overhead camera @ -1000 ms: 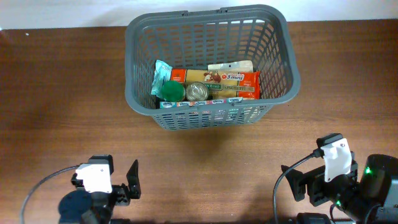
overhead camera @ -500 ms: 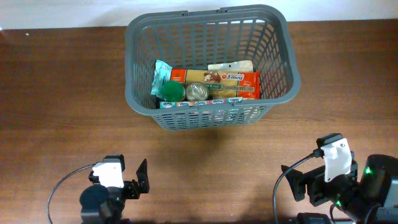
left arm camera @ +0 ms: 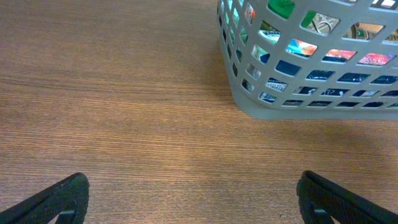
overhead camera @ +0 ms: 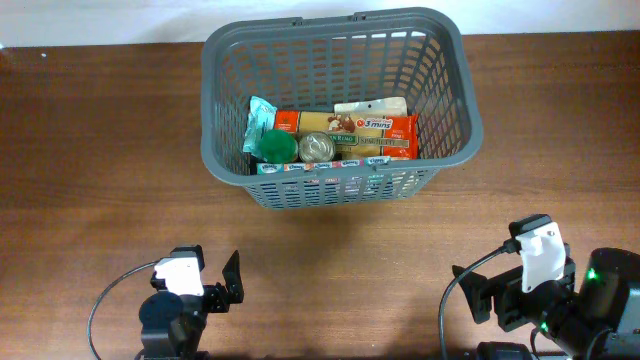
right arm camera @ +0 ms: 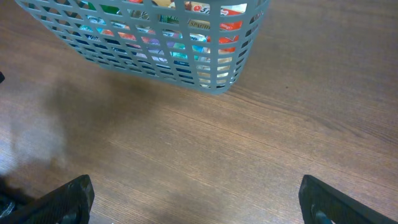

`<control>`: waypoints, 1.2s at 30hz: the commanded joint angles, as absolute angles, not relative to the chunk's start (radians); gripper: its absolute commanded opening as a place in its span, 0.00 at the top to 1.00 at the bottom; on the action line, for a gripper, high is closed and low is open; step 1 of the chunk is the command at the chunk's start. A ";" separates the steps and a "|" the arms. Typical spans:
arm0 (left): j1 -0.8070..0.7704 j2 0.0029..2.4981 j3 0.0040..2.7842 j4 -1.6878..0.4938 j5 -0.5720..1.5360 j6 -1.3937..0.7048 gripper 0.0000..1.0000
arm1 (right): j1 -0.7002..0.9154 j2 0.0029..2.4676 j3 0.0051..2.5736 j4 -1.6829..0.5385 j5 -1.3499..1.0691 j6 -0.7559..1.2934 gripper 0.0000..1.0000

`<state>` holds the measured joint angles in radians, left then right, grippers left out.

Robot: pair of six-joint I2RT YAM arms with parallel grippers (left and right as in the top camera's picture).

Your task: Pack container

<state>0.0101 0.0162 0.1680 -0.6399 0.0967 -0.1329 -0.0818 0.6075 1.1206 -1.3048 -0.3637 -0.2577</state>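
The container (overhead camera: 460, 75) is a large grey lattice basket at the back middle of the wooden table. Inside lie a red pasta packet (overhead camera: 385, 136), a teal pouch (overhead camera: 259, 115), a green lid (overhead camera: 274, 147), a tin can (overhead camera: 318, 148) and a row of small colourful packs (overhead camera: 330, 164). The basket also shows in the left wrist view (left arm camera: 249, 106) and the right wrist view (right arm camera: 211, 84). My left gripper (left arm camera: 193, 199) is open and empty near the front left edge. My right gripper (right arm camera: 196, 199) is open and empty near the front right edge. Both are well short of the basket.
Bare wooden tabletop (overhead camera: 100, 180) lies between both grippers and the basket. A light wall strip (overhead camera: 120, 20) runs along the table's far edge. Cables loop by each arm base at the front edge.
My left arm has shifted to the right along the front edge and is still moving. The right arm and the basket have not moved.
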 commanded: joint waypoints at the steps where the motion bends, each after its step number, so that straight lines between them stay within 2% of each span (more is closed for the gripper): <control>1: 0.016 0.005 0.162 -0.682 0.083 -0.145 0.01 | -0.088 0.608 1.121 -1.302 -0.361 -0.249 0.01; 36: 0.016 0.005 0.163 -0.682 0.083 -0.145 0.01 | -0.086 0.603 1.115 -1.290 -0.302 -0.263 0.01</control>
